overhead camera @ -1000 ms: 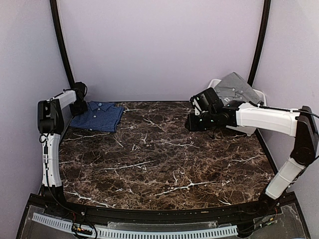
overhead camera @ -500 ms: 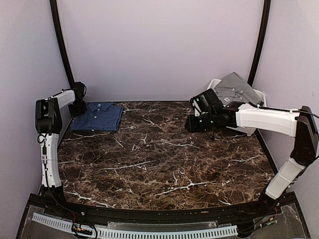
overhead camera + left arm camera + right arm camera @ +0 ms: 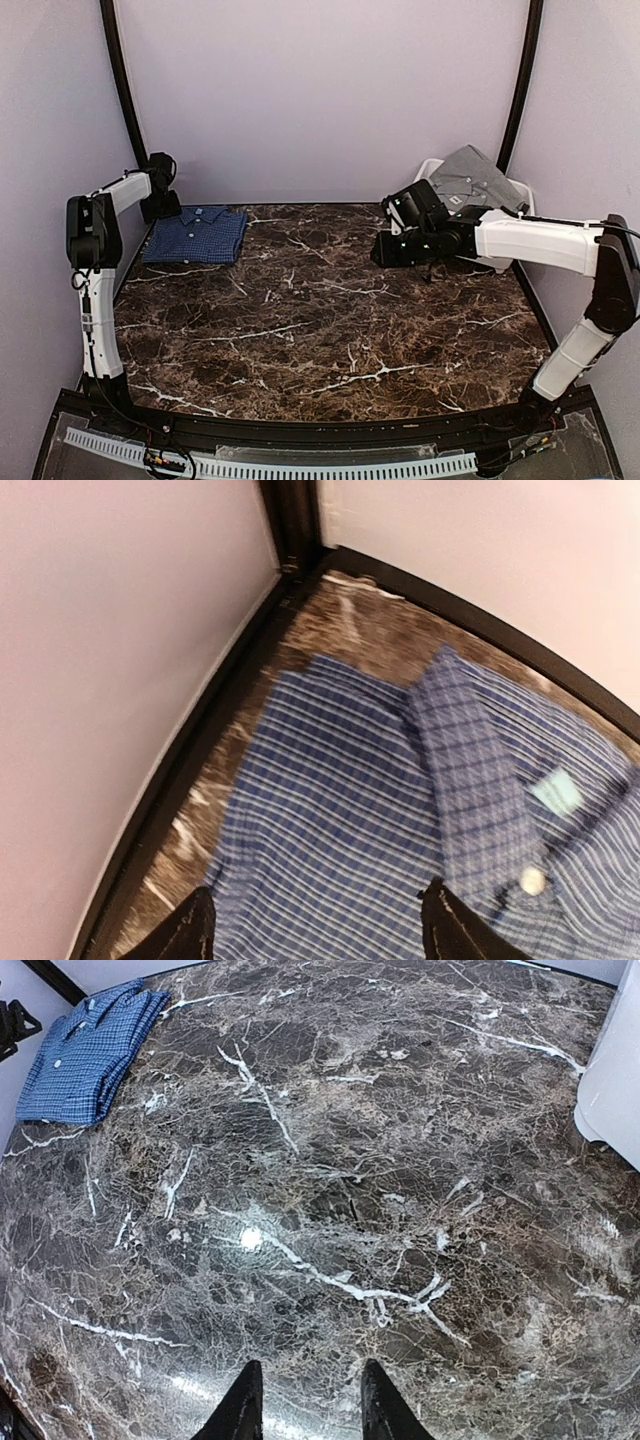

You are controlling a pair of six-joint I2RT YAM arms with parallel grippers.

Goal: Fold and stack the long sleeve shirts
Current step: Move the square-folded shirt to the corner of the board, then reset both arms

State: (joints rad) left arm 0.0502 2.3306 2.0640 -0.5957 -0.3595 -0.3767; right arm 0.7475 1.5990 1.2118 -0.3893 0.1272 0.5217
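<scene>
- Dark marble counter [image 3: 320, 330] nearest the arm bases, with room to spread a shirt.
- Right claw [image 3: 305, 1400] hanging over the middle of the counter, fingers partly apart, nothing between them.
- At the far left corner, navy checked shirt [image 3: 197, 235] lying folded flat on the counter, collar up, close to the wall.
- Left claw [image 3: 315, 925] just above that shirt, spread wide and holding nothing.
- At the far right, grey shirt [image 3: 470, 175] heaped in the white bin [image 3: 612, 1070], not yet folded.
- Judged stage: first shirt folded and placed, second one untouched.
- Likely next: reaching into the bin, pinching the grey shirt, drawing it onto open counter and spreading it flat before any fold, then setting it on the navy one.
</scene>
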